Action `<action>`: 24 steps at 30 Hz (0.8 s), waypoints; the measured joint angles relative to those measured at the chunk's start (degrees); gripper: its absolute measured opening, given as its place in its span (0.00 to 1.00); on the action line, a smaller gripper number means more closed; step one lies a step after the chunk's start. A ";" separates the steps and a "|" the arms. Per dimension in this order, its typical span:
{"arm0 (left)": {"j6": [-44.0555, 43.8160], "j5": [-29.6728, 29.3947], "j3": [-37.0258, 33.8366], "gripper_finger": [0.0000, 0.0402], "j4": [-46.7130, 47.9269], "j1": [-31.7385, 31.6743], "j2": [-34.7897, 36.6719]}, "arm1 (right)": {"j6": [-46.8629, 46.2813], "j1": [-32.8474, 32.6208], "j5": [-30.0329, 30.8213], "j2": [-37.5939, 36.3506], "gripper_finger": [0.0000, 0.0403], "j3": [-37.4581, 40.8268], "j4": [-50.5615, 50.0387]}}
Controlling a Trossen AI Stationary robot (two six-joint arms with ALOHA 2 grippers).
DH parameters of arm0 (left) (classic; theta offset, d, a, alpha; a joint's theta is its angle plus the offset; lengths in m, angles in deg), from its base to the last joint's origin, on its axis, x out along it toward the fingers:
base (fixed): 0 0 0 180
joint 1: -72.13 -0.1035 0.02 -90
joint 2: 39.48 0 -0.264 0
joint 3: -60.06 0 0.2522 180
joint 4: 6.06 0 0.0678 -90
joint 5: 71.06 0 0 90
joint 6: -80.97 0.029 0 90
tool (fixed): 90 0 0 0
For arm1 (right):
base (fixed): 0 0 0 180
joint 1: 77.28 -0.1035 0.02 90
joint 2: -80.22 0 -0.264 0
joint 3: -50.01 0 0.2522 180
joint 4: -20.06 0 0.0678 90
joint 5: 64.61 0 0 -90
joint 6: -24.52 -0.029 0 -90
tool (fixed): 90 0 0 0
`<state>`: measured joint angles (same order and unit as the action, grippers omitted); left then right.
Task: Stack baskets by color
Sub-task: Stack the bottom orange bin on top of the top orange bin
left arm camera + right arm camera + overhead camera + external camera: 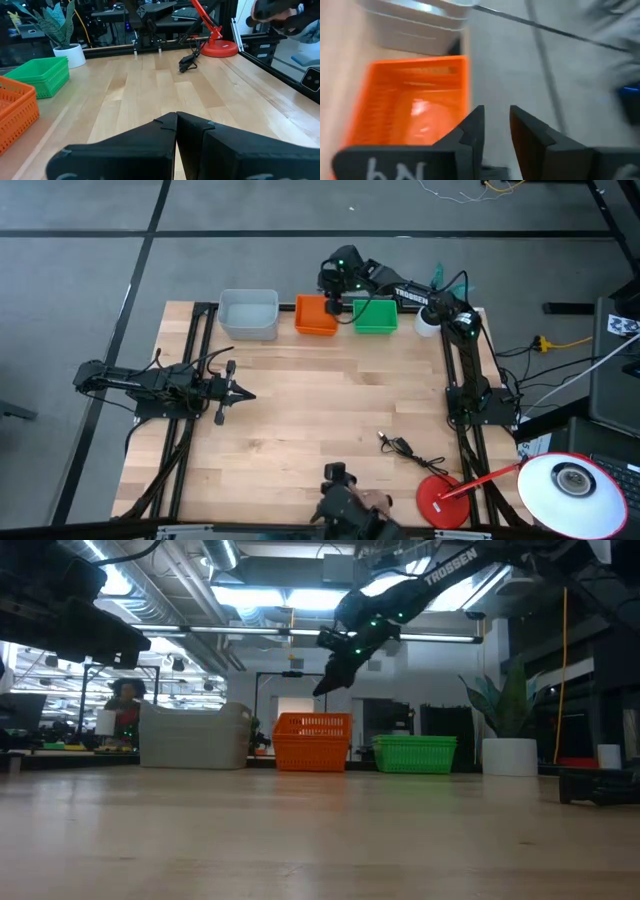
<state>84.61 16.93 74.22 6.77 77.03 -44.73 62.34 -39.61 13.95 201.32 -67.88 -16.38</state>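
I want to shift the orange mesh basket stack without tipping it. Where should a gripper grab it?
Probably best is a long rim wall of the orange mesh plastic basket, from straight above: it sits upright and open-topped, with the grey-white basket and green basket flanking its other sides.

Three basket stacks are seen on the table: one grey-white [248,313], one orange [316,315], one green [375,316]. How many baskets sit in each stack cannot be told. One red lamp [444,502], one white pot [428,320] and two arms are counted.

overhead, table-level, two wrists (shared baskets [317,315])
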 joint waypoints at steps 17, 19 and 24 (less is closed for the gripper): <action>0.00 -0.01 0.00 0.00 0.00 0.00 -0.02 | 4.68 -4.94 25.35 8.29 0.18 0.51 11.85; 0.00 -0.01 0.00 0.00 0.00 0.00 -0.02 | 4.61 -4.96 25.31 7.71 0.18 0.45 11.41; 0.00 0.01 0.00 0.00 0.02 0.01 -0.02 | 2.70 -6.67 19.95 5.14 0.18 0.45 5.26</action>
<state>84.61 16.93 74.22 6.79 77.03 -44.75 65.03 -46.28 33.90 206.46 -67.43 -11.12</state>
